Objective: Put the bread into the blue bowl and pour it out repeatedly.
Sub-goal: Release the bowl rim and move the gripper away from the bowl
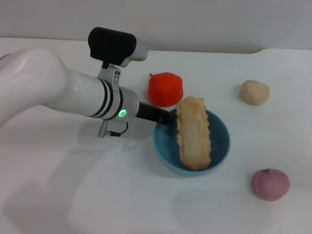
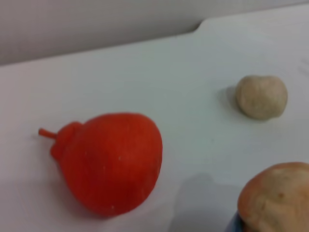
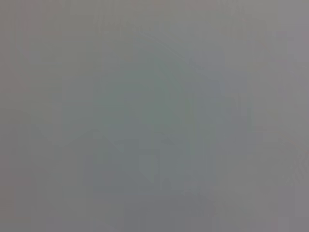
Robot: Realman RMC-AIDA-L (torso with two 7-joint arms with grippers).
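The blue bowl [image 1: 220,141] stands on the white table right of centre in the head view. The bread [image 1: 194,134] lies lengthwise across it, its far end resting on the back rim and its near end on the front rim. My left gripper [image 1: 167,118] reaches in low from the left and sits at the bowl's back-left rim, right beside the bread's far end. The left wrist view shows that end of the bread [image 2: 275,198] and a sliver of the bowl [image 2: 235,226]. My right arm is out of view, and its wrist view is blank grey.
A red tomato-like object [image 1: 165,88] [image 2: 113,162] sits just behind the bowl, close to my left wrist. A small beige ball [image 1: 254,92] [image 2: 261,96] lies at the back right. A pink round object [image 1: 269,184] lies at the front right.
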